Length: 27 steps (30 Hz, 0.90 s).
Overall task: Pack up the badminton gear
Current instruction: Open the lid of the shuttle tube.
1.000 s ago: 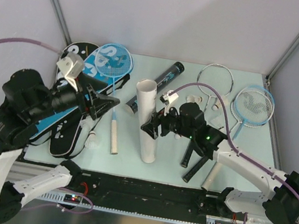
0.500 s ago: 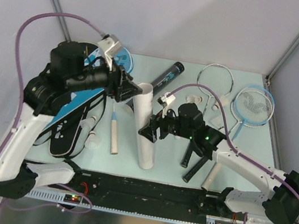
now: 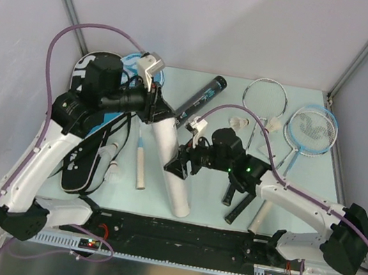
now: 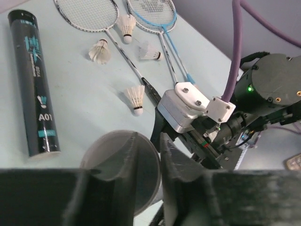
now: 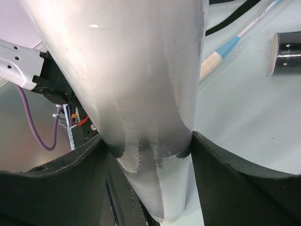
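Right pincer (image 5: 149, 162) tight around white tube (image 5: 127, 70)

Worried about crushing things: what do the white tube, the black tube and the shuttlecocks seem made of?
The white tube: thin, smooth card or plastic, slight sheen; it narrows where the right end effector squeezes. The black tube: glossy printed card or plastic. The shuttlecocks: white feathers, rounded pale base, perhaps cork.

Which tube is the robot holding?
The white tube: the right gripper clamps its middle and the left gripper pinches its open rim. The black tube lies untouched farther back.
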Tool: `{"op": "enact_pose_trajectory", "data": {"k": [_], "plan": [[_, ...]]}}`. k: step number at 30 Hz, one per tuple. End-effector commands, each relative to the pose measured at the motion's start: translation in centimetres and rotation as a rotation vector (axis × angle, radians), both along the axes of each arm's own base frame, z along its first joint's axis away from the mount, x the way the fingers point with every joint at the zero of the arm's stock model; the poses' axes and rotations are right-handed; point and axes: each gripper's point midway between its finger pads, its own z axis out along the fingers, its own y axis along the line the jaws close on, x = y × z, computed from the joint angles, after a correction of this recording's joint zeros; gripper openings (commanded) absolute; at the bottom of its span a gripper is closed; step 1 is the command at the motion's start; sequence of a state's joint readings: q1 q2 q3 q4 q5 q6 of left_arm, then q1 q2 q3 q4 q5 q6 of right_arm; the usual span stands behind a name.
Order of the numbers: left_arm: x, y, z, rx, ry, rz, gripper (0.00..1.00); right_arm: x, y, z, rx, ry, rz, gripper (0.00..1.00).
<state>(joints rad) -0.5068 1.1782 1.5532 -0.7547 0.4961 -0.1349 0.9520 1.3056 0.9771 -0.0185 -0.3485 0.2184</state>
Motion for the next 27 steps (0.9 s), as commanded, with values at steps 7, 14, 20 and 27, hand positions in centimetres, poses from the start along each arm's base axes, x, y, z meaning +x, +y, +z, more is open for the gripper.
{"op": "enact_pose_trajectory", "data": {"k": [7,14,20,27], "plan": [[-2.2,1.1,-0.6,-0.022,0.095,0.051,0.00,-1.3,0.6,0.0,-0.008,0.009,0.038,0.58],[-1.8,1.6,-1.1,-0.023,0.122,0.108,0.00,-2.1,2.4,-0.9,0.017,0.001,0.048,0.84],[-1.8,1.7,-1.7,-0.022,0.144,0.128,0.00,-1.8,2.7,-2.3,0.028,0.014,0.020,0.92],[-1.6,3.0,-1.4,-0.014,0.100,0.170,0.00,-2.0,2.1,-2.4,0.077,0.014,-0.001,0.57]]}}
